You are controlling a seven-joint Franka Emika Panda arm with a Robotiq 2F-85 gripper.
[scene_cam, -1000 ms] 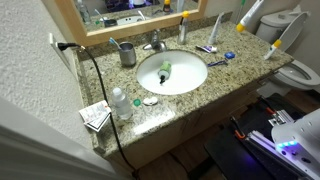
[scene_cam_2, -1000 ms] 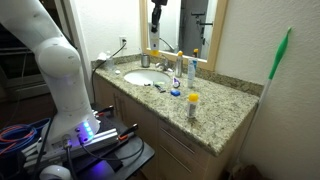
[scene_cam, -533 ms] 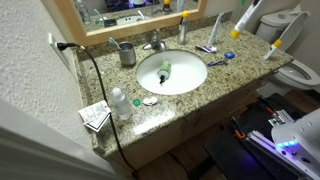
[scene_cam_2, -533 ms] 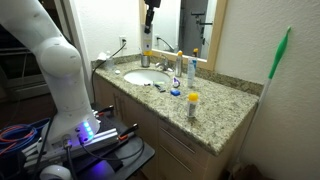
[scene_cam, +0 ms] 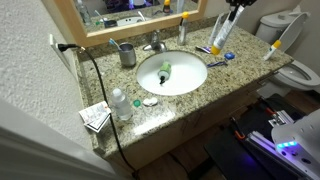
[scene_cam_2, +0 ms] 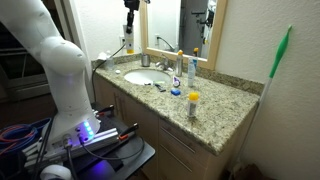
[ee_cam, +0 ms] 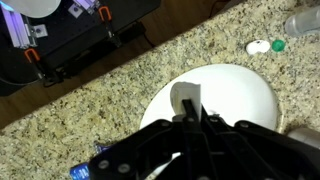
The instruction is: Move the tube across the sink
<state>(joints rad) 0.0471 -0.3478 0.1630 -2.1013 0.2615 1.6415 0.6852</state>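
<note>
Sitting sunk in the granite countertop [scene_cam: 235, 75], the sink [scene_cam: 188, 80] is being left untouched. The gripper [scene_cam_2: 130, 10] is being held high, jaws closed on the tube [scene_cam_2: 130, 37], which is being dangled upright over the basin, probably to clear the faucet [scene_cam: 155, 43].

Your white arm [scene_cam_2: 55, 60] is glossy plastic, built of thick rounded segments that swell at the joints into smooth, bulbous shells. No markings can be made out on it in an exterior view. A band of blue-violet light [scene_cam_2: 88, 128] glows around its lowest segment, and the same glow [scene_cam: 286, 146] edges the white shell in an exterior view. Your matte black gripper [ee_cam: 193, 120] fills the bottom of the wrist view: a broad dark body with angled linkages tapering to two slim black fingers [ee_cam: 182, 122]. Screws can be seen on it, but any lettering is too dark to tell.
</note>
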